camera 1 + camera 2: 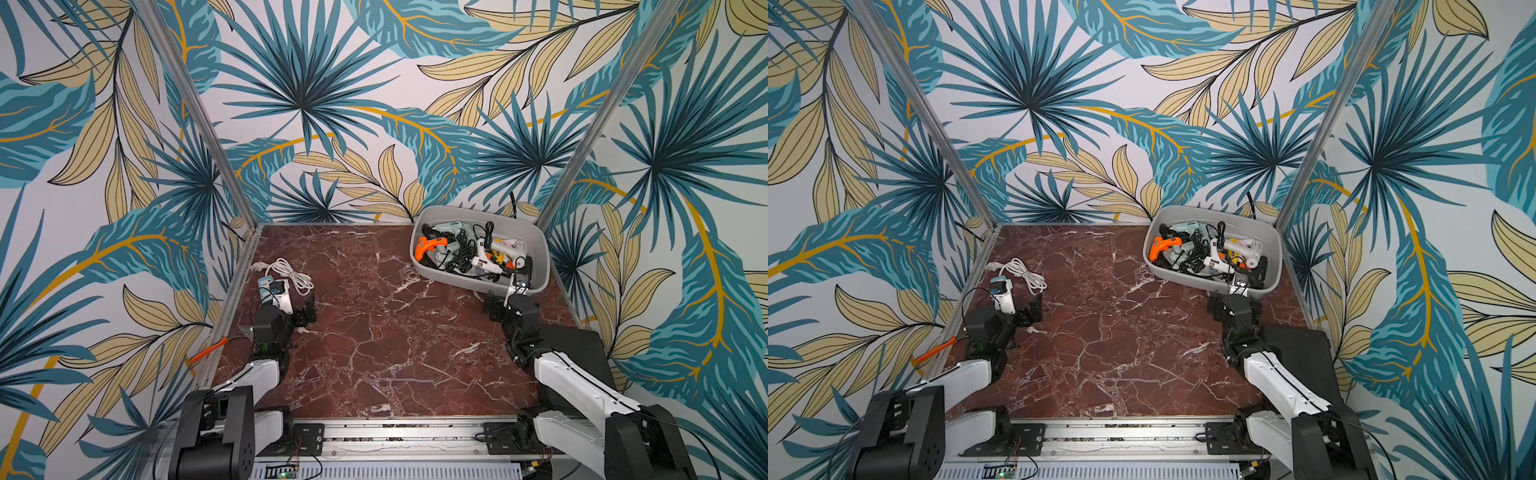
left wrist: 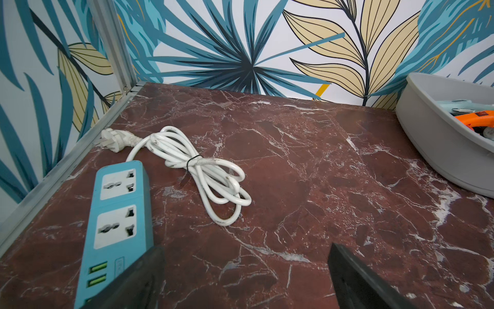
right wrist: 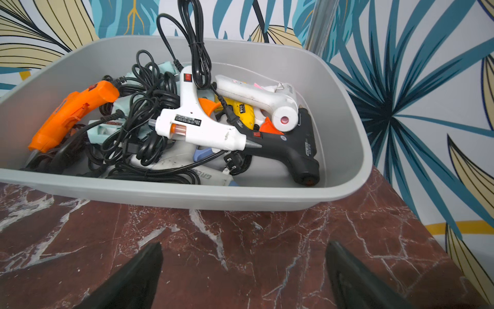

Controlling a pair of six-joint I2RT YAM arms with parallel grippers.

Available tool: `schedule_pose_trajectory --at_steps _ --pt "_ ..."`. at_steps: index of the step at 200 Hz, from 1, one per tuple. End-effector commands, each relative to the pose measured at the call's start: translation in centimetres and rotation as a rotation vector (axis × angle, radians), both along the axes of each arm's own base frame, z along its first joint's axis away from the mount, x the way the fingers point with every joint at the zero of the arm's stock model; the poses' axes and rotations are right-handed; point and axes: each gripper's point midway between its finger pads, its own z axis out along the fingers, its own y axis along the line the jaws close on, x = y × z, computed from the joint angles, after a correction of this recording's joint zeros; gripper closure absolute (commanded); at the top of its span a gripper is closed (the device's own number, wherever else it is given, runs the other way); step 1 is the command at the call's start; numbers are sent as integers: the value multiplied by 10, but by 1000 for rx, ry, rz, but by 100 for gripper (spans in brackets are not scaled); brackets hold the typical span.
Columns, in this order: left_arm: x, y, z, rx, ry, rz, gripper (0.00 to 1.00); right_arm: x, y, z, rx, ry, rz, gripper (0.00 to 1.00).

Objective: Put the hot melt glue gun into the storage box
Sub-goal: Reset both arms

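The storage box [image 1: 457,279] [image 1: 1183,277], a light grey tub, stands at the back right of the marble table. Several hot melt glue guns lie inside it among tangled black cords: an orange one [image 3: 72,115] [image 1: 430,245], a white one [image 3: 203,128] [image 1: 484,262] and a black one [image 3: 291,147]. Every glue gun I see lies in the box [image 3: 213,195]. My right gripper [image 3: 244,244] [image 1: 505,300] hangs open just in front of the box's near wall, holding nothing. At the left side, my left gripper [image 2: 246,247] [image 1: 301,316] is open over bare marble.
A blue power strip [image 2: 120,214] [image 1: 266,286] with a coiled white cord [image 2: 203,171] lies beside the left gripper. A flat black case [image 1: 582,353] sits under the right arm. An orange-handled tool [image 1: 208,351] rests on the left frame rail. The box's corner [image 2: 438,149] shows in the left wrist view.
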Motion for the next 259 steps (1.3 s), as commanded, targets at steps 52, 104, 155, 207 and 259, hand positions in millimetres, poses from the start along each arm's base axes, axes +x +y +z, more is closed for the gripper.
schedule_pose_trajectory --at_steps 52,104,155,207,259 --pt "22 3 16 79 -162 -4 0 25 8 -1 -17 -135 96 1" --pt "26 11 4 19 -182 -30 0 38 4 -15 57 -173 209 1" --pt "47 10 -4 61 -77 4 0 55 -5 -34 86 -76 161 0" --pt "49 5 -5 76 -67 -16 0 55 -6 -34 87 -76 159 0" --pt "50 2 -6 82 -64 -24 0 55 -6 -34 87 -76 159 0"
